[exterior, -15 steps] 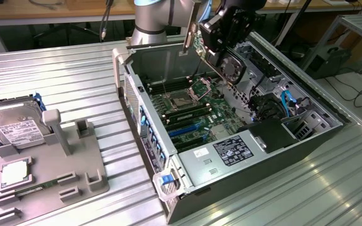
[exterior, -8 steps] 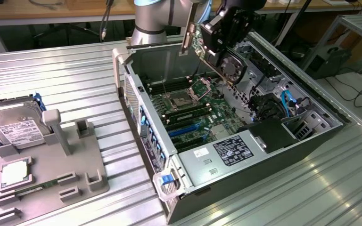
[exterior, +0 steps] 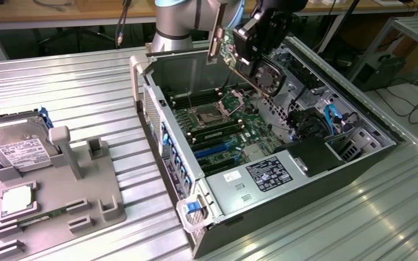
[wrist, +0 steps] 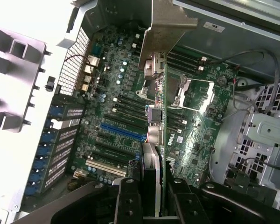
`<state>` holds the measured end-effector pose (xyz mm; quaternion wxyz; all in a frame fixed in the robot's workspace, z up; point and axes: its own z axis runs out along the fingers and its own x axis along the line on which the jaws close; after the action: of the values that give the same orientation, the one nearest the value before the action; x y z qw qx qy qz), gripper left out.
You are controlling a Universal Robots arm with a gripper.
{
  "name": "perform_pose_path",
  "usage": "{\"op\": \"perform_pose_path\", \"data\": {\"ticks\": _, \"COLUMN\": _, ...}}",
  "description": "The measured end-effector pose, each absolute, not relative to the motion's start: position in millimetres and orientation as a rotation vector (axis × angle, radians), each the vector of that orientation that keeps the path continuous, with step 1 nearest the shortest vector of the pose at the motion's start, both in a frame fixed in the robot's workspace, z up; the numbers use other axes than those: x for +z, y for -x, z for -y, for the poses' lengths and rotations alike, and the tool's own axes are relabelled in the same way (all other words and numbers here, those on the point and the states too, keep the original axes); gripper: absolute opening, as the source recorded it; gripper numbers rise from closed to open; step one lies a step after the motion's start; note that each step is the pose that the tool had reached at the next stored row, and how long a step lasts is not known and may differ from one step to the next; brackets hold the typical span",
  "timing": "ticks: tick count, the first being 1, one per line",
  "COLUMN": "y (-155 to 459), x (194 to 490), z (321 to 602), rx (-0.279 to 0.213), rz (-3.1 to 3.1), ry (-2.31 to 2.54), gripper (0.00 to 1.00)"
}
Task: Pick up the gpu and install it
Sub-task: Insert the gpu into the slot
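The gpu (exterior: 265,75) is a dark card with a round fan and a long silver bracket (exterior: 215,38) at one end. It hangs tilted in the air above the open computer case (exterior: 318,179), over the motherboard (exterior: 223,130). My gripper (exterior: 251,43) is shut on the card from above. In the wrist view the gpu (wrist: 157,116) appears edge-on between my two black fingers (wrist: 128,203), with its bracket (wrist: 164,32) at the far end. The card's edge runs over the motherboard (wrist: 116,84), beside the blue slot (wrist: 123,130).
At the exterior view's left, a grey holder (exterior: 85,185) carries a silver hard drive (exterior: 17,144), a processor (exterior: 17,198) and a green memory stick (exterior: 38,219). Inside the case are a black shroud (exterior: 314,155), blue cables (exterior: 332,117) and a drive cage (wrist: 266,135).
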<state>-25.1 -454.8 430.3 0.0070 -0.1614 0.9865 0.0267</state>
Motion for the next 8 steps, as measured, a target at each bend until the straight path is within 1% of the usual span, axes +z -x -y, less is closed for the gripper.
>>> {"op": "perform_pose_path", "data": {"ticks": 8, "y": 25.1, "x": 430.3, "z": 454.8, "rx": 0.085, "rz": -3.064, "ry": 0.633, "gripper": 0.28}}
